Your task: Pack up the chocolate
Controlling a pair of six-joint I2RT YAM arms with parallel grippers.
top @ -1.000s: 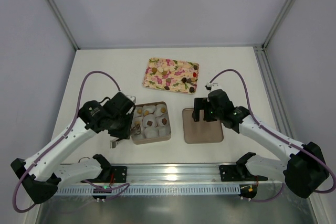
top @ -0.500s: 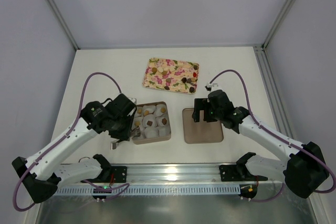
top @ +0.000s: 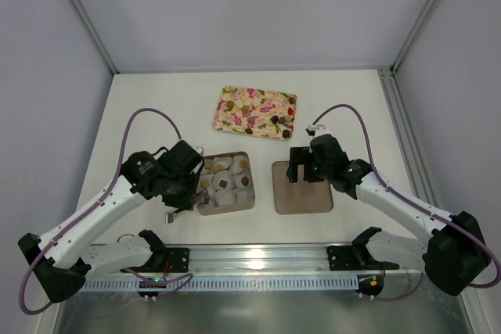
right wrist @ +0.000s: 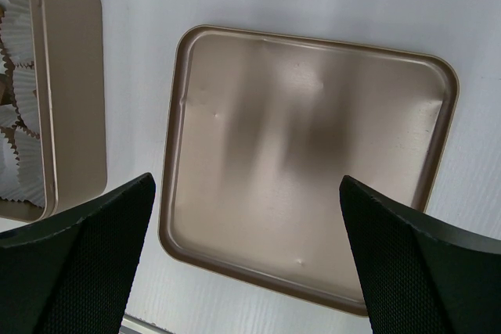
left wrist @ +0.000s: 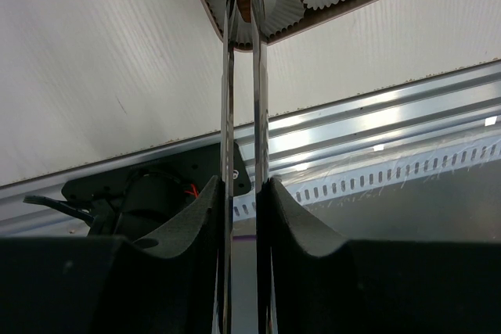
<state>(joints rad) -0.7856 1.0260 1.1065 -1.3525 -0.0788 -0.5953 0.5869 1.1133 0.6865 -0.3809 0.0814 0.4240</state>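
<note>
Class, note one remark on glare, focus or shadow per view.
Top external: even light, faint shadows on the table. Left wrist: glare on the metal rail; tongs sharp, left gripper underexposed. Right wrist: smeared dark reflections on the lid.

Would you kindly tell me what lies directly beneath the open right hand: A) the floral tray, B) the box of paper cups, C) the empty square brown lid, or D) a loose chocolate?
C: in the right wrist view the empty square brown lid fills the space between the spread fingers of the right hand.
</note>
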